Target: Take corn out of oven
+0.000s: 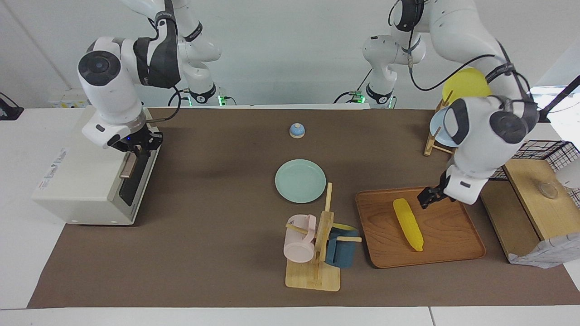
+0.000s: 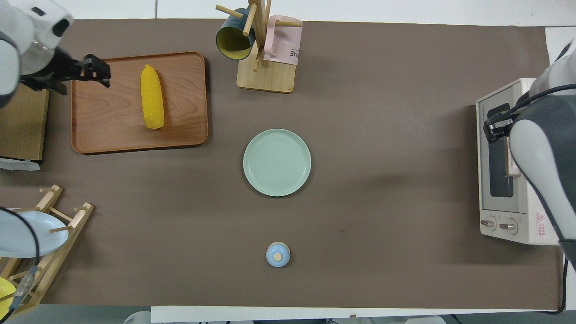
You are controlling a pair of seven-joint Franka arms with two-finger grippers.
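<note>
The yellow corn (image 1: pixel 408 224) lies on a wooden tray (image 1: pixel 453 235) toward the left arm's end of the table, outside the oven; it also shows in the overhead view (image 2: pixel 151 96) on the tray (image 2: pixel 108 121). My left gripper (image 1: pixel 428 195) is open and empty over the tray's edge beside the corn, also seen from overhead (image 2: pixel 96 71). The cream-white oven (image 1: pixel 77 181) stands at the right arm's end with its door shut, also in the overhead view (image 2: pixel 508 222). My right gripper (image 1: pixel 138 149) is at the top of the oven door by its bar handle (image 1: pixel 128 165).
A green plate (image 1: pixel 300 180) lies mid-table. A mug tree (image 1: pixel 317 253) with a pink and a blue mug stands beside the tray. A small blue knobbed lid (image 1: pixel 297 130) lies nearer the robots. A plate rack (image 1: pixel 435 145) and a wooden box (image 1: pixel 530 199) are at the left arm's end.
</note>
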